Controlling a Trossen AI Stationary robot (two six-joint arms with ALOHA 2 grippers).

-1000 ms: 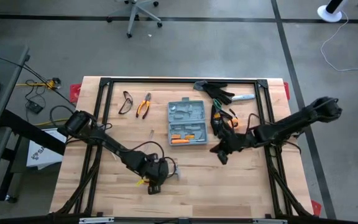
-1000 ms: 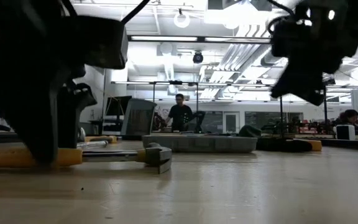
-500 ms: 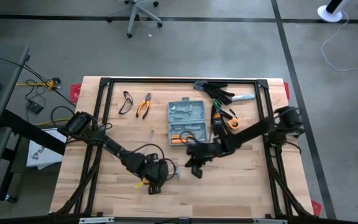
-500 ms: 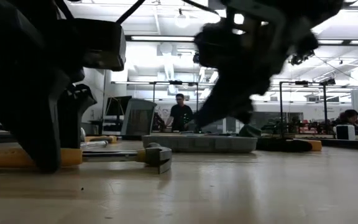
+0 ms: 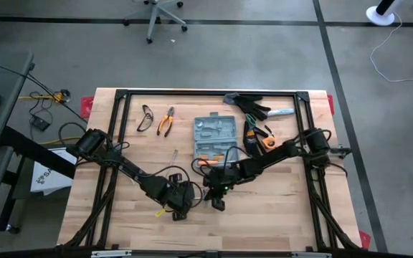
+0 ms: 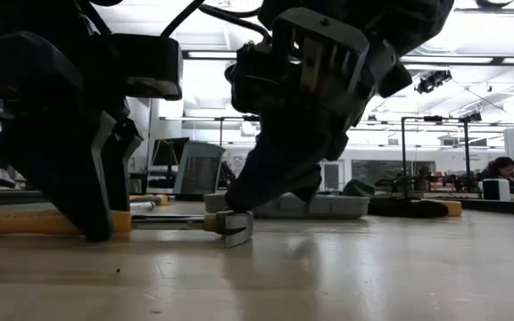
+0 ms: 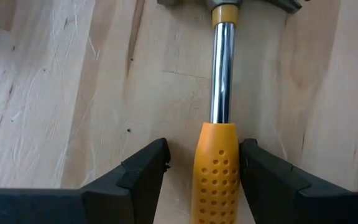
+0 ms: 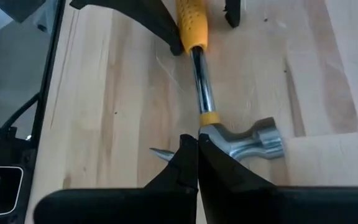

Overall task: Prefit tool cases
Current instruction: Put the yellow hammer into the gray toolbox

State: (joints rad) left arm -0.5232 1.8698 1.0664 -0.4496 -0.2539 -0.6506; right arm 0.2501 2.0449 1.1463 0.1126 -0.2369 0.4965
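My left hand (image 7: 204, 165) stands wide around the yellow handle of the hammer (image 7: 219, 149), which lies flat on the bench (image 5: 278, 208); the fingers do not press it. My right hand (image 8: 197, 163), fingers closed together and holding nothing, is just at the hammer head. The open tool case (image 5: 215, 140) lies near, further back on the bench. I should close on the handle squarely, then lift level toward the case.

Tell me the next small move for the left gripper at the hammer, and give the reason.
Probably close the left gripper on the hammer. Its fingers stand open on either side of the yellow handle with a gap on one side, so nothing is held yet. The right gripper, shut, sits at the hammer's head, and the tool case lies farther back.
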